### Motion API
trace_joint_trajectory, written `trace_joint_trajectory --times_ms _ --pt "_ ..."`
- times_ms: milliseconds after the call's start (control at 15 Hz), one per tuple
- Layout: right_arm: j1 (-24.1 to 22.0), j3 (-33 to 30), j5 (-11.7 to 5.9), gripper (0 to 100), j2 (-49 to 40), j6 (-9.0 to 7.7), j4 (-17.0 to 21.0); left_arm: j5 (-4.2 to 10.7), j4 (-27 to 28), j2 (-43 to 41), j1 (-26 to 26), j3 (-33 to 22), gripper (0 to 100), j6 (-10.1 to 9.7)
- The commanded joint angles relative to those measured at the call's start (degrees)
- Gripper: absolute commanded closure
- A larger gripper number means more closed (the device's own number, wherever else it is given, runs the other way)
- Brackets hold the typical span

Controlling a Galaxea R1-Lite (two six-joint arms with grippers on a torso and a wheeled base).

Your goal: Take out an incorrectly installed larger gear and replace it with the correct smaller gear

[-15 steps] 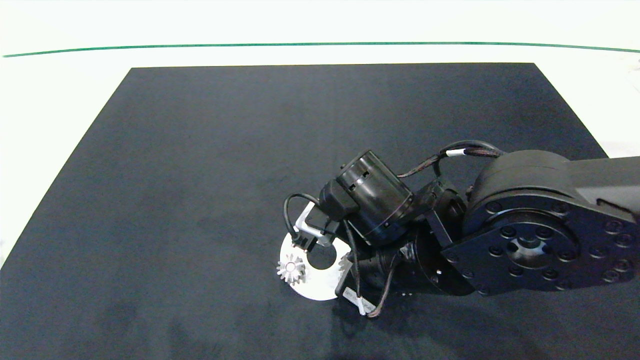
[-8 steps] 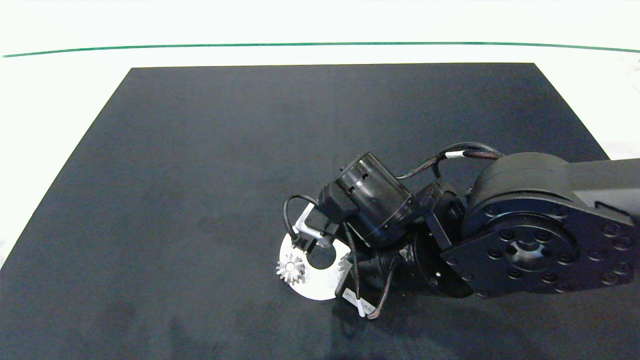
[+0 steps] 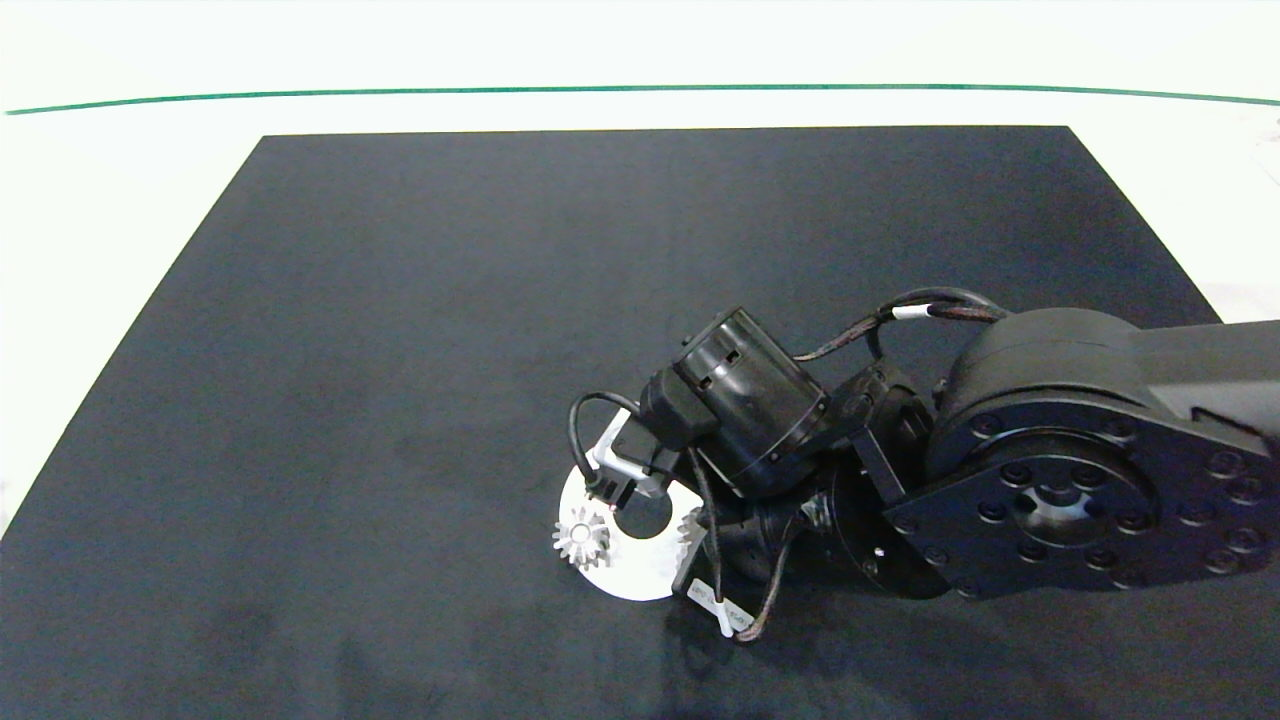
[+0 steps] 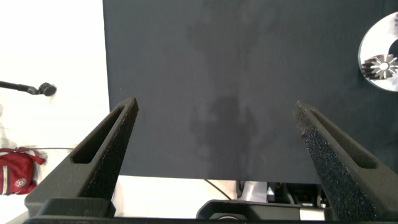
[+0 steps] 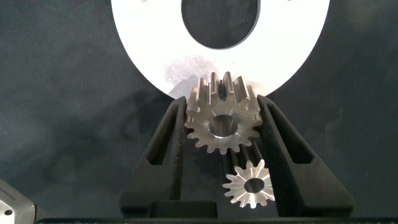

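Note:
In the right wrist view my right gripper (image 5: 222, 106) is shut on the larger gear (image 5: 222, 121), a silver gear with short teeth. It holds the gear at the rim of the round white plate (image 5: 149, 56). The smaller gear (image 5: 249, 185), star-like with pointed teeth, stands on the mat below the fingers, apart from the plate. In the head view the right wrist (image 3: 750, 400) covers this side of the plate (image 3: 630, 575), so the grip is hidden there. Another silver gear (image 3: 582, 538) stands on the plate's left edge. My left gripper (image 4: 214, 112) is open above the mat's edge.
The plate has a large round hole (image 3: 643, 512) in its middle. A black mat (image 3: 450, 300) covers the white table. In the left wrist view the plate (image 4: 373, 40) with its gear (image 4: 384, 64) lies far off, and a red bag (image 4: 17, 168) sits beyond the table.
The right arm's elbow and wrist have sunk a little toward the front of the table. The gripper stays at the plate's right edge, and the gear on the left has not moved.

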Motion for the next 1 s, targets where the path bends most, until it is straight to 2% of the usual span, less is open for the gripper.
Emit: trace_joint_trajectory --times_ms 67,533,667,1000 --pt "-0.3 -0.1 -0.06 81 0.0 -0.12 0.0 0.04 0.4 0.0 0.0 0.0 0 0.07" --pt "-0.5 0.1 -0.23 81 0.8 -0.12 -0.2 0.04 0.4 0.0 -0.1 0.1 0 0.07" --pt "-0.4 0.0 -0.85 81 0.9 0.85 -0.2 0.04 0.4 0.0 0.0 0.1 0 0.07" --pt "-0.4 0.5 -0.76 81 0.8 1.03 0.2 0.04 0.4 0.0 0.0 0.2 0 0.07"
